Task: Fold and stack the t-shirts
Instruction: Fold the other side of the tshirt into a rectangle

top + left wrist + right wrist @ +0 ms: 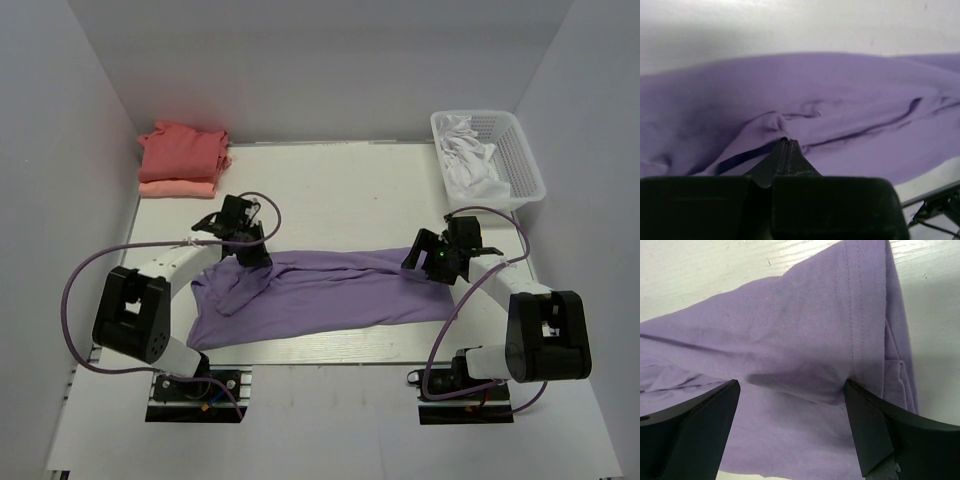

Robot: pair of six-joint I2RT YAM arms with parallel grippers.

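Note:
The large lavender t-shirt [330, 290] lies spread in a rumpled band across the middle of the table. My left gripper [256, 254] is at its left upper edge; in the left wrist view the gripper [785, 142] is shut, with a small puckered fold of the lavender t-shirt [840, 100] pinched at its tips. My right gripper [424, 263] is at the shirt's right end. In the right wrist view the gripper [790, 390] is open, just above the lavender cloth [800, 330] beside its stitched hem. A folded coral-red t-shirt [182, 148] lies on a folded salmon-pink one [176, 188] at the back left.
A white plastic basket [520, 160] holding white cloth [470, 165] stands at the back right. White walls close the table on the left, back and right. Purple cables loop from both arms near the front edge.

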